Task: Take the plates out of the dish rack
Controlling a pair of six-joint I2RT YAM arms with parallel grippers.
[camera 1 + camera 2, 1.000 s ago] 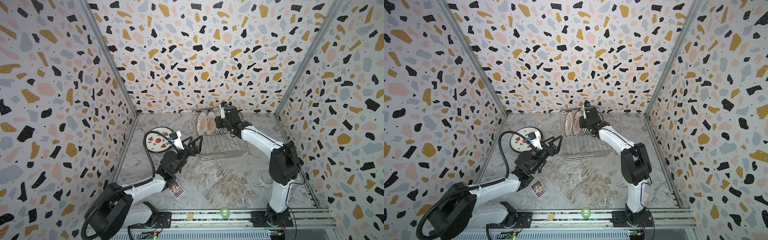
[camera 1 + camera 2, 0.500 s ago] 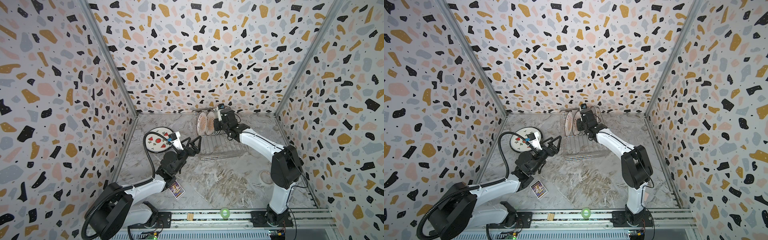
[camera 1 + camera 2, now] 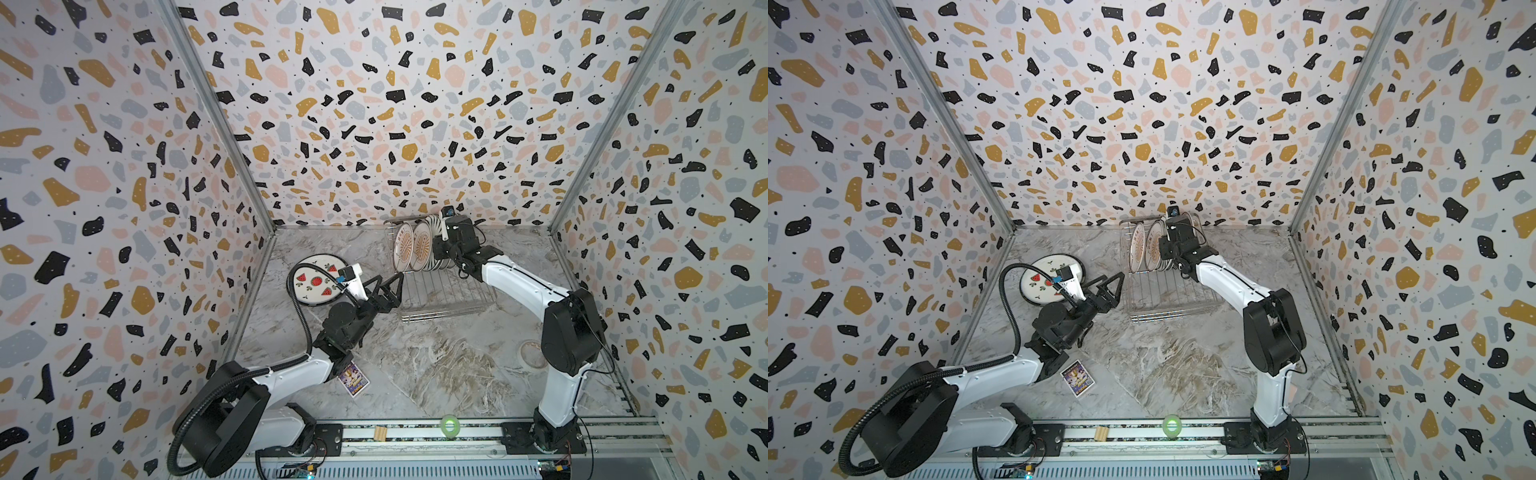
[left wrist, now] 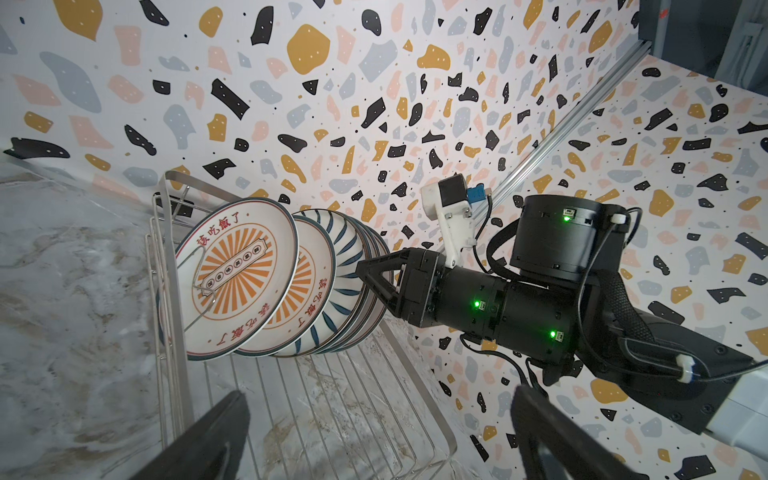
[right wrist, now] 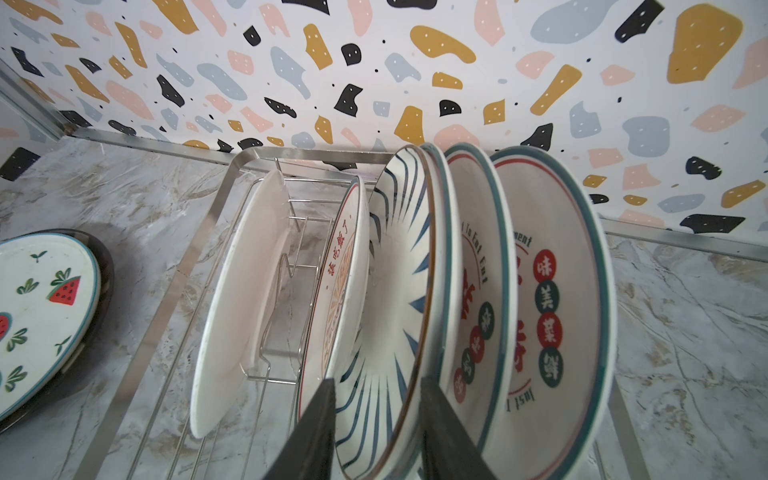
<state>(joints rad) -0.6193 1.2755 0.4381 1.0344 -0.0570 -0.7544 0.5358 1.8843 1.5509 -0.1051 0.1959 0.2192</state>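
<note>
So in the last second the right claw (image 3: 438, 250) stayed about where it was at the standing plates and its jaws narrowed. In the right wrist view they now straddle the striped plate (image 5: 395, 270) at its rim, one finger in front and one behind. Can't tell if it's actually pinching yet or still a hair off. That plate looks like the next one out, lift not started. The left claw (image 3: 390, 279) hasn't budged: spread wide, empty, just left of the rack (image 3: 449, 291). The rack sits upper middle in both top views and holds about six plates upright at its far end: two sunburst plates (image 4: 237, 270) on the left, then the striped one, with more behind. Its near half is bare wire. The watermelon plate (image 3: 316, 280) is already out, flat on the table (image 3: 436, 365) at middle left, on top of something dark-rimmed.
</note>
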